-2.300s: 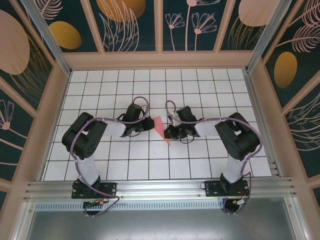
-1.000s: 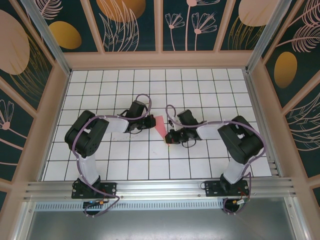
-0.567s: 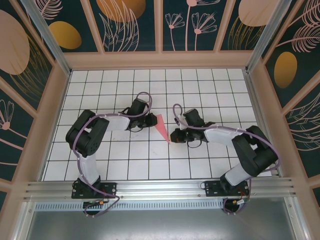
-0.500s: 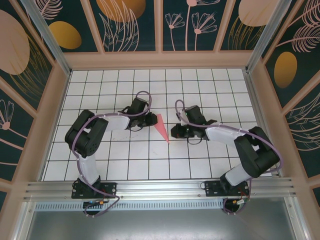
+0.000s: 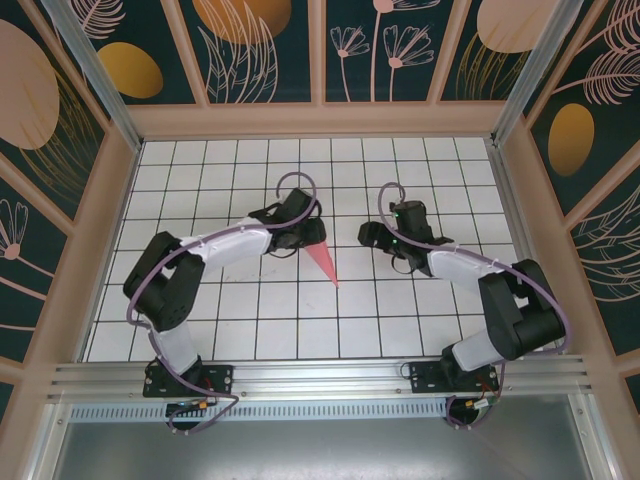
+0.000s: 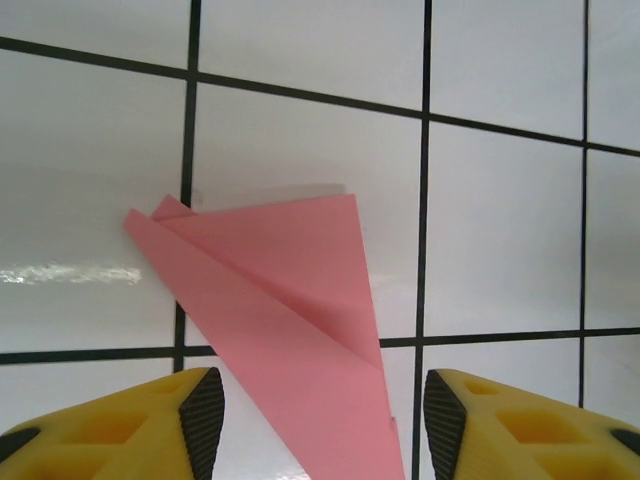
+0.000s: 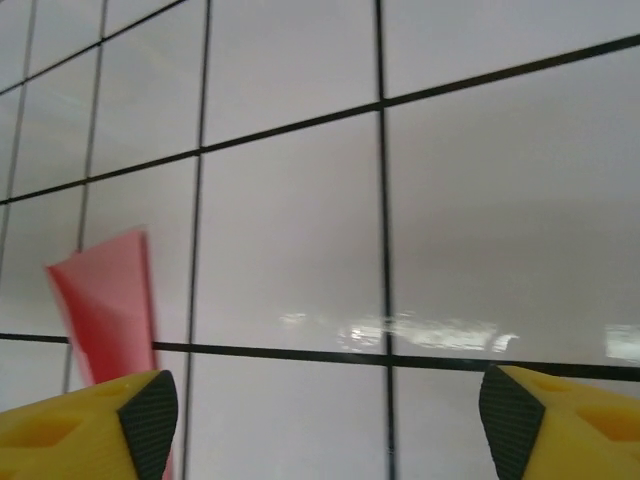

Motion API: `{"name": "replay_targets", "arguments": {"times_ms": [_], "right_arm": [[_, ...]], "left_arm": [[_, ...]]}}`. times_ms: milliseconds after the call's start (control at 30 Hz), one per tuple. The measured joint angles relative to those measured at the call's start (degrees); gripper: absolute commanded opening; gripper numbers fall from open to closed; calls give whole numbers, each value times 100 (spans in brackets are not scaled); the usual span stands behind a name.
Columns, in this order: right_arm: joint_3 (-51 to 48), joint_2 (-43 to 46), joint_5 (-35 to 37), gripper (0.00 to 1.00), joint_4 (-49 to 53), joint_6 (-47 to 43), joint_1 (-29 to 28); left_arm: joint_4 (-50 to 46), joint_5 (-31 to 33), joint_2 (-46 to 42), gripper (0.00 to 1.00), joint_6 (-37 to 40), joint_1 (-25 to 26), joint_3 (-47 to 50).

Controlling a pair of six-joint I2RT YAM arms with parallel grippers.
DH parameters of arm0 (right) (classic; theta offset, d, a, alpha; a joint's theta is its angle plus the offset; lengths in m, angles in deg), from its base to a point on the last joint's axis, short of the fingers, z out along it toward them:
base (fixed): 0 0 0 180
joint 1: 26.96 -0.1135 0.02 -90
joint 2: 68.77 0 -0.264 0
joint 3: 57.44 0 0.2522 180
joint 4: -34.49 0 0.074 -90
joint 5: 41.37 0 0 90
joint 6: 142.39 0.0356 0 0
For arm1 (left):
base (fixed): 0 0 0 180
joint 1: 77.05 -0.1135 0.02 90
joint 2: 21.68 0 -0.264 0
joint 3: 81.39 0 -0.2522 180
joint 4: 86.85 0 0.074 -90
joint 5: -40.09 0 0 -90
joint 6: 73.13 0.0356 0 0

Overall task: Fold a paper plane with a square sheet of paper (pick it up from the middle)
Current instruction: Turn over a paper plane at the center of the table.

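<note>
Paper plane (image 5: 321,261) lies flat near the middle of the white gridded bench (image 5: 200,320). It's a narrow pink-red dart, point toward your near edge and slightly right, wide end up by your left tool (image 5: 308,236). Left wrist view: the plane (image 6: 290,310) shows one long diagonal crease with layered flaps, and its body runs down between the fingers and off the bottom of the frame. Your left tool (image 6: 320,405) is released, jaws wide, with the black pads (image 6: 203,410) standing clear of the paper's edges on both sides. Your right tool (image 5: 369,236) sits just right of the plane, apart from it. Right wrist view: that tool (image 7: 325,420) is released too, jaws spread, bench tile between the fingers, and the plane (image 7: 105,300) is at the left, just above the left finger.
</note>
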Motion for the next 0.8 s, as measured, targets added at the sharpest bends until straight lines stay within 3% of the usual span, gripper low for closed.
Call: {"name": "replay_targets", "arguments": {"times_ms": [167,333,800], "right_arm": [[-151,107,13,87,-9,17,229],[-157,118,13,87,-42,17,332],[-160,116,7,87,-48,52,415]], "left_arm": [[-833,573,916,59,-166,411,-1108],[-1611,938,1478,51,-245,560,-1674],[-2249,1270,1338,19,-481,564,-1620]]}}
